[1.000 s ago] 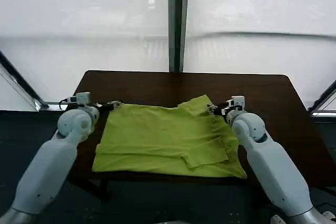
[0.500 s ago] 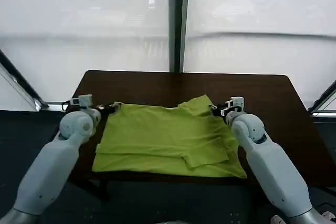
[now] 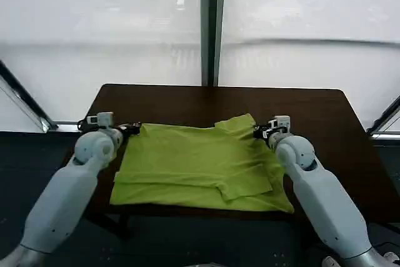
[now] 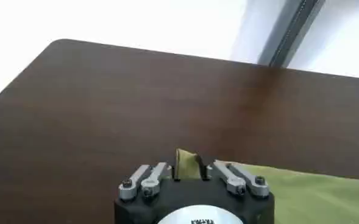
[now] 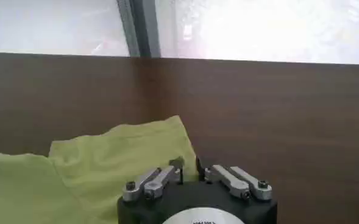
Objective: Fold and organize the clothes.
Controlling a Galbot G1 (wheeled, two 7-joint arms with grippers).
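Lying partly folded across the dark brown table (image 3: 312,107), your lime-green T-shirt (image 3: 194,164) sat toward the near edge. Your left gripper (image 3: 132,129) was at its far left corner, clenched on a pinch of fabric that stood up between the fingers. Your right gripper (image 3: 257,131) was pinched onto the far right edge, beside the raised sleeve.

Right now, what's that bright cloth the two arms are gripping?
On the dark brown table by the window lies a lime-green T-shirt, partly folded. The left tool and right tool each pinch a far corner; nothing else there is soft or bright.
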